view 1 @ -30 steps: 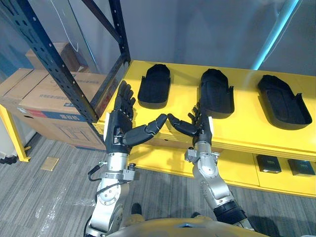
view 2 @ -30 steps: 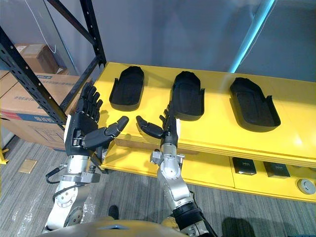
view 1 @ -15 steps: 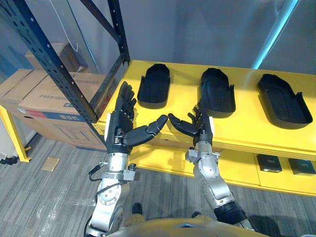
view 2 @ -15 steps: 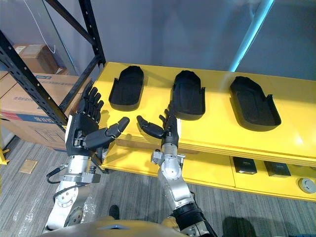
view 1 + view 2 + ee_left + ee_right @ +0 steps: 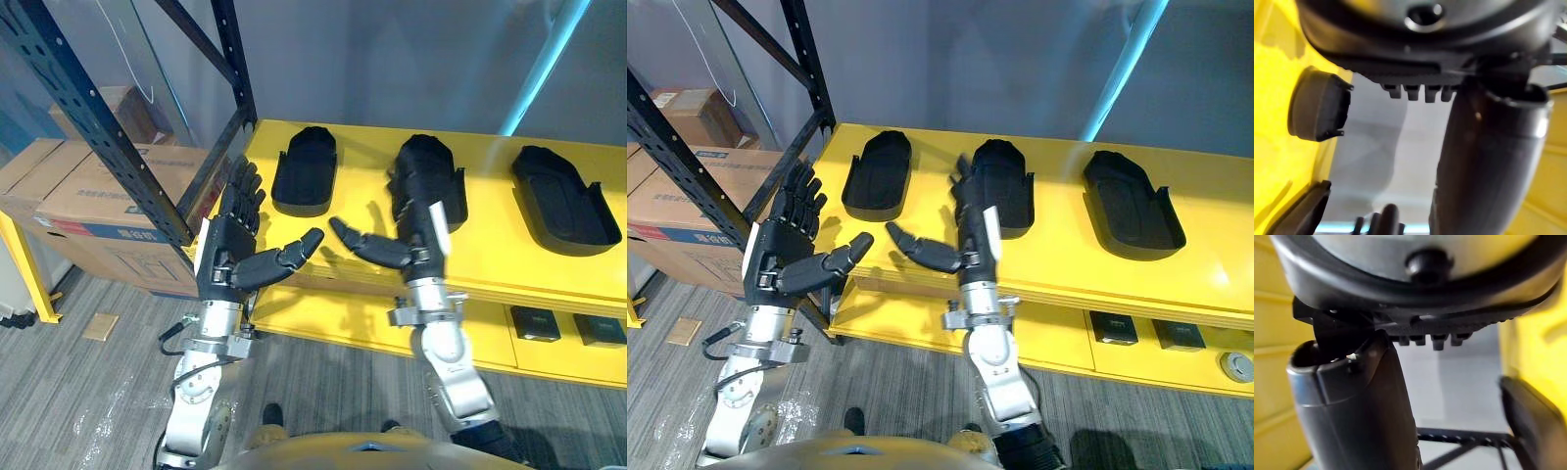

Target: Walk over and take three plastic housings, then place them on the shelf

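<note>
Facing the yellow shelf (image 5: 367, 162), we hold both hands raised in front of its near edge, and neither has hold of anything. Our left hand (image 5: 230, 259) sits by the shelf's left corner with its fingers straight and spread and its thumb stretched towards the other hand. Our right hand (image 5: 419, 240) is just as open, fingers straight and pointing away from us, thumb reaching left; the two thumbs are near each other but apart. From the head views the right fingers overlap the near left part of the middle housing (image 5: 441, 171), but they do not touch it. All three black plastic housings lie in a row on the yellow top: the left housing (image 5: 306, 168), the middle one, and the right housing (image 5: 563, 201), well apart from one another. A dark blue rack upright (image 5: 98, 122) slants past on our left, with cardboard boxes (image 5: 88, 196) behind it on the grey carpet (image 5: 88, 392). Two small dark boxes (image 5: 534, 324) sit on the lower yellow level at the right.
</note>
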